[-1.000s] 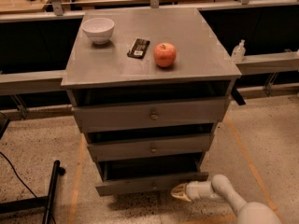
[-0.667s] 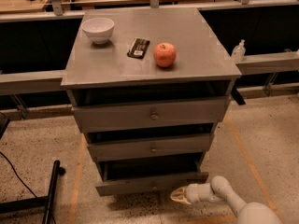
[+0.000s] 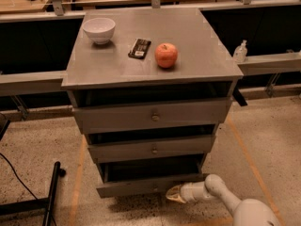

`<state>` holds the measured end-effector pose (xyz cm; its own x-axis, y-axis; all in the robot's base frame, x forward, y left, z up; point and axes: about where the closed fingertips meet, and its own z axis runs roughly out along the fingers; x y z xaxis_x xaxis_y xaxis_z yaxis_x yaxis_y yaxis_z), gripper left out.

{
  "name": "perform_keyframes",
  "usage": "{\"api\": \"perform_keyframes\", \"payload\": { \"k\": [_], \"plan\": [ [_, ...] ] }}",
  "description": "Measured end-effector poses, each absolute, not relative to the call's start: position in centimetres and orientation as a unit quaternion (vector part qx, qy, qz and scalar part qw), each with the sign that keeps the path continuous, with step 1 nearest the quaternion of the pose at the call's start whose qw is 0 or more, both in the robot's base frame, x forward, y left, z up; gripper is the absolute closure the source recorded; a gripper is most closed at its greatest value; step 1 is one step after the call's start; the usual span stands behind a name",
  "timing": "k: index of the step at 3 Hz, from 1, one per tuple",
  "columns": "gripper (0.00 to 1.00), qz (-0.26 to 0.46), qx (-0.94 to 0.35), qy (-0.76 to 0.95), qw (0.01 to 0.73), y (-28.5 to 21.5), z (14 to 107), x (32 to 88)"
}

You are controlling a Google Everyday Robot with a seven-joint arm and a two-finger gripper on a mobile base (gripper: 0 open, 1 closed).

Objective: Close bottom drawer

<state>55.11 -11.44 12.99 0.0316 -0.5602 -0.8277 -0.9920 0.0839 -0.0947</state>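
Observation:
The bottom drawer is the lowest of three on the grey cabinet. It stands pulled out, with a dark gap above its grey front. My gripper is low at the right half of that front, with its tip against or just before the front's lower edge. The white arm runs back to the lower right corner. The drawer's knob is faintly visible just left of the gripper.
The middle drawer and top drawer sit slightly out too. On the cabinet top are a white bowl, a dark flat packet and a red apple. A black stand lies on the floor at left.
The gripper has stayed at the bottom drawer's front, perhaps a touch nearer. The drawer still stands out about as far as before.

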Motion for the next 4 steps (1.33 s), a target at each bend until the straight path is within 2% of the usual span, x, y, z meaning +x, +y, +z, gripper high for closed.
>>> {"api": "perform_keyframes", "payload": {
  "k": [2,4],
  "plan": [
    [1.00,0.271,-0.623,0.624,0.387,-10.7,12.9,58.2],
    [1.00,0.251,-0.629,0.622,0.394,-12.4,13.6,60.0]
  ]
}}
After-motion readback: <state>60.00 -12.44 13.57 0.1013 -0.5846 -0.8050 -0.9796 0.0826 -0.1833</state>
